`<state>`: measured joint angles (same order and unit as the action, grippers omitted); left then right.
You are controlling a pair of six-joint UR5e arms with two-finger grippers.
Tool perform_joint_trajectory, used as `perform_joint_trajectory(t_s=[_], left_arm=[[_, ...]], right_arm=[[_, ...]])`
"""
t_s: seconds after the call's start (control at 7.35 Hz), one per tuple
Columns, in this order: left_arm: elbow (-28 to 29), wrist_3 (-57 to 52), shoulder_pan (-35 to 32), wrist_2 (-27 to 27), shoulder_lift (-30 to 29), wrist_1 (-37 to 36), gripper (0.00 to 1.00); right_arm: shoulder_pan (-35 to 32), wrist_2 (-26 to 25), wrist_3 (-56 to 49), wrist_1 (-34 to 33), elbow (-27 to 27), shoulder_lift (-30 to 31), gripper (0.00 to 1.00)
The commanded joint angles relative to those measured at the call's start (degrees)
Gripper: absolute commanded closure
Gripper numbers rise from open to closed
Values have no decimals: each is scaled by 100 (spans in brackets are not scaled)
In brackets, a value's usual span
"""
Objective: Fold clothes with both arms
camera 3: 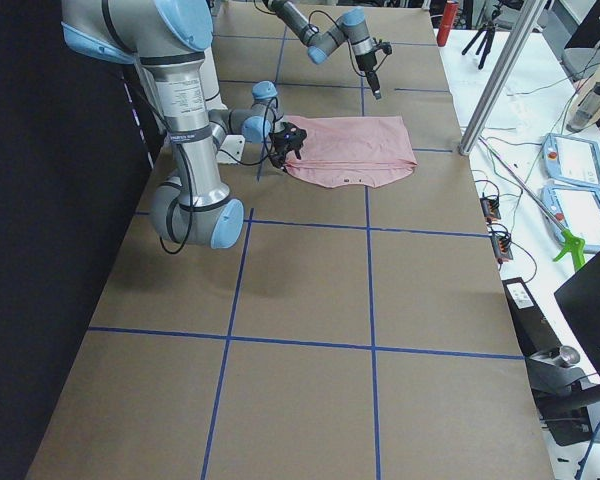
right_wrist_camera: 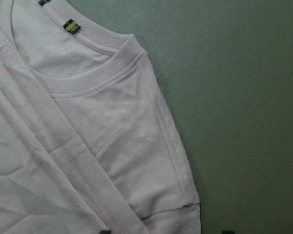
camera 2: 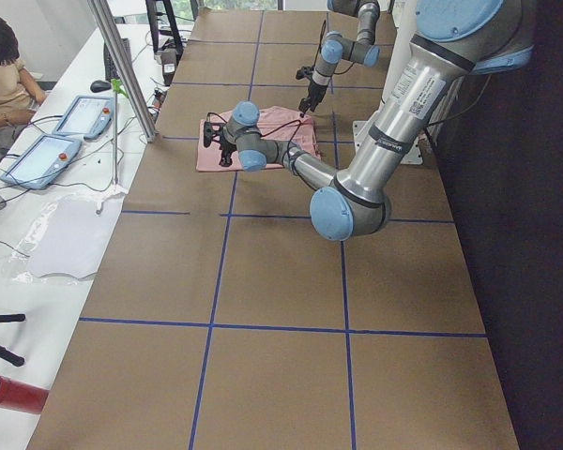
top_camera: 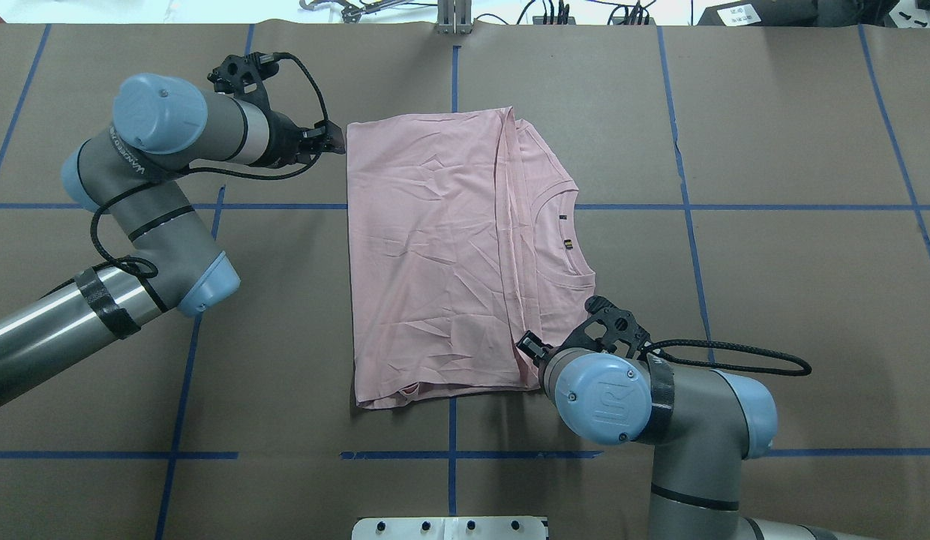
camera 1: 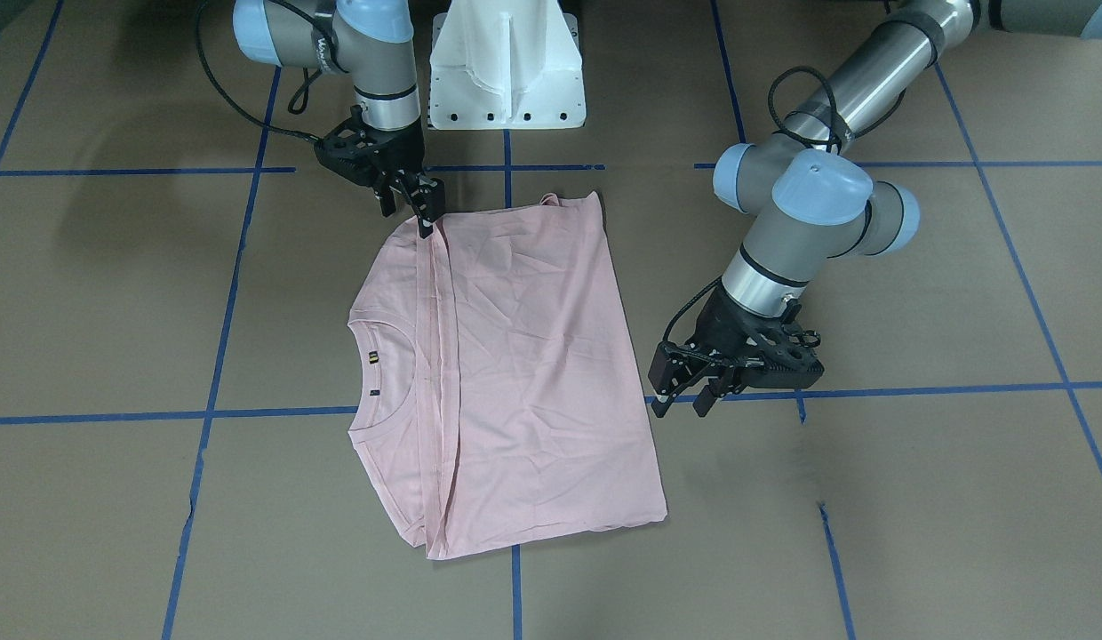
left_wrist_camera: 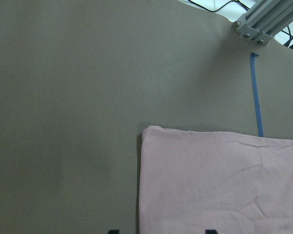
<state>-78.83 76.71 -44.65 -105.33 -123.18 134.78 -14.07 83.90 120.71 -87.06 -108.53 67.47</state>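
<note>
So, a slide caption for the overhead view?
Partly folded pink T-shirt on the table, left arm at its far corner, right arm at its near edge.

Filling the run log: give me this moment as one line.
shirt: folded over, flat, collar showing | left jaws: open, at shirt edge | right jaws: open, by shoulder near collar | holding: nothing

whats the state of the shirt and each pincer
shirt: folded partway, flat on the table, plain side up, collar showing
left pincer: open, empty, by a shirt corner
right pincer: open, empty, at a shirt corner
</note>
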Motion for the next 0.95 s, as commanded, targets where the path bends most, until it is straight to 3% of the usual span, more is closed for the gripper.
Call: perform_joint_trajectory(t_s=[0.0,0.27,0.82], left_arm=[[-1,62,0,3,-4,4,34],[-1,107,0,12,-4,4,34],[-1,124,0,12,4,-5,34]], right_arm=[[9,56,110,-4,-10,-23,28],[62,56,128,-12,7,-41,34],[158,56,172,-39,25,-41,34]])
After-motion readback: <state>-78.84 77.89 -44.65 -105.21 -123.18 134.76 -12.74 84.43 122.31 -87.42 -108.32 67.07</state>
